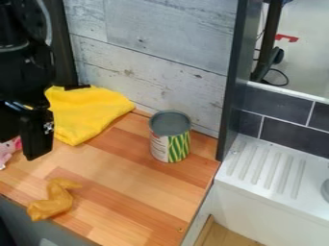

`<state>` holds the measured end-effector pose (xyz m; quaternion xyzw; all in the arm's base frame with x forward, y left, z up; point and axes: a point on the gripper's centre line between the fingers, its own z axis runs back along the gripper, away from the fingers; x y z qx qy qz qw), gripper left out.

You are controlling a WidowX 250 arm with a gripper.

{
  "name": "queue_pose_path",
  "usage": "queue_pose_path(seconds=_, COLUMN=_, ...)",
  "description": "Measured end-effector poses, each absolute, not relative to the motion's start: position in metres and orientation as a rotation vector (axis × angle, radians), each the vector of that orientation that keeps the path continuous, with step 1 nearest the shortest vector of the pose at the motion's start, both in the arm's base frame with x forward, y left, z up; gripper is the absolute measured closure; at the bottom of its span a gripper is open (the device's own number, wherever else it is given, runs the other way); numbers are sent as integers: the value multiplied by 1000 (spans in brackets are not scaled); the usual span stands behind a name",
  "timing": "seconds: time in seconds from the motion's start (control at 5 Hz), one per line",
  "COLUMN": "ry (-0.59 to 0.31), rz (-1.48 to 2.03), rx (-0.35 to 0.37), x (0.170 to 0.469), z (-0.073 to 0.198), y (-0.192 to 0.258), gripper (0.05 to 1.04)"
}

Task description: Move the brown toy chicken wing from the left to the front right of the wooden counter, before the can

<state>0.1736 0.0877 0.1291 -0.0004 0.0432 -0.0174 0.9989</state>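
A black robot gripper hangs at the left of a wooden counter, in front of a soft, rumpled yellow cloth that lies near the plank wall; whether the two touch cannot be told, nor whether the jaws are spread or pressed together. Beside the gripper, at the left edge, sits a pink toy, partly cut off. A cylindrical can with a rimmed grey top stands upright to the right of the cloth, its paper-like label striped green and yellow beside a pale printed panel. Near the front edge lies a smooth, tan, bent toy (shaped rather like a chicken wing). The counter is laid in glossy strips of orange and honey wood, backed by weathered, whitewashed boards. Beyond a dark upright panel are charcoal tiles with pale joints and a white, ridged drainboard; a black cable curls in the room behind.
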Motion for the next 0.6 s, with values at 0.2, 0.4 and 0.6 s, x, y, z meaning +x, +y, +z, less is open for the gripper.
queue_pose_path(seconds=0.2, ry=103, rz=-40, rx=-9, x=172, z=124, y=87, gripper=83)
queue_pose_path(seconds=0.4, ry=71, rz=-87, rx=4, x=178, z=113, y=88, gripper=83)
queue_pose_path(seconds=0.6, ry=109, rz=-114, rx=3, x=182, z=88, y=90, gripper=83)
